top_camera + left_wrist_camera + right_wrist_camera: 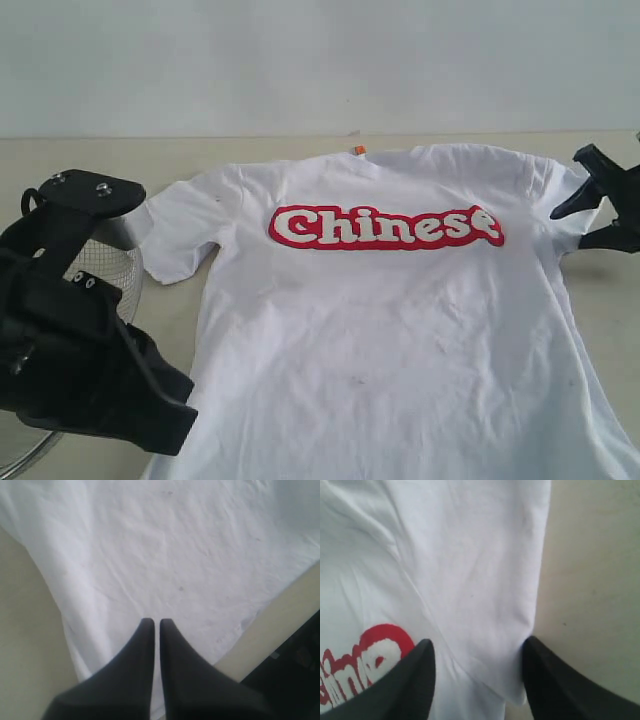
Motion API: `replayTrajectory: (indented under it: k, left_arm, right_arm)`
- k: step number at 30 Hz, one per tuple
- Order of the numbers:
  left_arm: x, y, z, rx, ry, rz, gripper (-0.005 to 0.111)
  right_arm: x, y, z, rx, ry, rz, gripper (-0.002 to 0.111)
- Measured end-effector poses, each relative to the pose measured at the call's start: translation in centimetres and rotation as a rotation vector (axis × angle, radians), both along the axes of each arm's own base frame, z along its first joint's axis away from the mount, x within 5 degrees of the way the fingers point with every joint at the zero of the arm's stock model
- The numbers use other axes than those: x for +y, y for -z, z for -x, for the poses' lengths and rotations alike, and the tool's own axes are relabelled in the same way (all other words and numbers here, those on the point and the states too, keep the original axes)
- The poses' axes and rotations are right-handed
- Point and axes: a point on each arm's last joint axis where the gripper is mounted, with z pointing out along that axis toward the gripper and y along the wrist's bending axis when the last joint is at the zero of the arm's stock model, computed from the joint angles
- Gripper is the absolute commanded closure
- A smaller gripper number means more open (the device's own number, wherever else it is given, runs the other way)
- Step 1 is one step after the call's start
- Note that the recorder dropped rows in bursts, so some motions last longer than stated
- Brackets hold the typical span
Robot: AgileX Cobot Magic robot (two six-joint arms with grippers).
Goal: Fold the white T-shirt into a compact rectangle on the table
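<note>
I see the white T-shirt (400, 330) lying flat, print side up, on the counter (60, 160), neck toward the far edge. My left tool (156, 625) is pressed together with nothing between its tips, and it hangs over plain cloth near the shirt's lower left edge. My right tool (477, 652) is spread, straddling the shirt's right edge beside the red lettering. I cannot tell whether it touches the cloth. A mesh basket (105, 265) sits near the left sleeve.

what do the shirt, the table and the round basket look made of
White short-sleeved T-shirt: soft matte knit, probably cotton; fine creases. Red chest banner: smooth print, possibly rubbery. Pale beige table: matte, faintly grained, maybe laminate. Round basket: thin wire mesh, likely metal.
</note>
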Motion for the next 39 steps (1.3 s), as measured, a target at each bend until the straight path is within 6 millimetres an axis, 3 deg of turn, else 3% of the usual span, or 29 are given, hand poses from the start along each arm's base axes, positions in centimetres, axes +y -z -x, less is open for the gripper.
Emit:
replayTrajectory:
  k: [2, 4, 28, 36, 38, 39]
  left_arm:
    - [0.0, 0.0, 0.0, 0.000, 0.000, 0.000, 0.102]
    - [0.0, 0.0, 0.0, 0.000, 0.000, 0.000, 0.102]
    - [0.0, 0.0, 0.0, 0.004, 0.001, -0.004, 0.102]
    - [0.0, 0.0, 0.1, 0.007, 0.000, -0.001, 0.102]
    - [0.0, 0.0, 0.0, 0.004, -0.001, 0.001, 0.102]
    - [0.0, 0.0, 0.0, 0.004, -0.001, 0.001, 0.102]
  right_arm:
    - [-0.1, 0.1, -0.1, -0.004, 0.005, 0.011, 0.095]
    - [-0.2, 0.5, -0.1, -0.004, 0.011, 0.024, 0.108]
    - [-0.9, 0.3, -0.2, -0.013, 0.036, 0.097, 0.108]
    - [-2.7, 0.3, 0.6, -0.009, 0.076, 0.105, 0.108]
    - [-2.6, 0.3, 0.7, -0.011, 0.039, 0.099, 0.097]
    - [-2.5, 0.3, 0.8, -0.013, 0.021, 0.098, 0.081]
